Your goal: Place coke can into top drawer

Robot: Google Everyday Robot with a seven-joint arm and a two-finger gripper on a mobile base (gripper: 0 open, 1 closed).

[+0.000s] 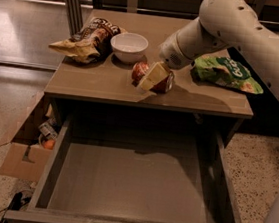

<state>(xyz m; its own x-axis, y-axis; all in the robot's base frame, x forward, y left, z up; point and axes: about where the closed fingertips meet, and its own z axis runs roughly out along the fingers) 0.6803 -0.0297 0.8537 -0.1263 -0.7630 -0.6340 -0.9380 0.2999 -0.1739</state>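
The coke can [143, 73] lies on its side on the cabinet top [102, 81], near the front edge, in front of the white bowl. My gripper [152, 78] is down over the can, with its pale fingers [153, 76] around the can's middle. The can's red body shows on both sides of the fingers. The top drawer [131, 183] is pulled wide open below, and its flat bottom is bare.
A white bowl [129, 47] and a brown-yellow chip bag [87, 37] sit at the back left of the top. A green chip bag [227, 73] lies at the right. A cardboard box [22, 145] with clutter stands on the floor at the left.
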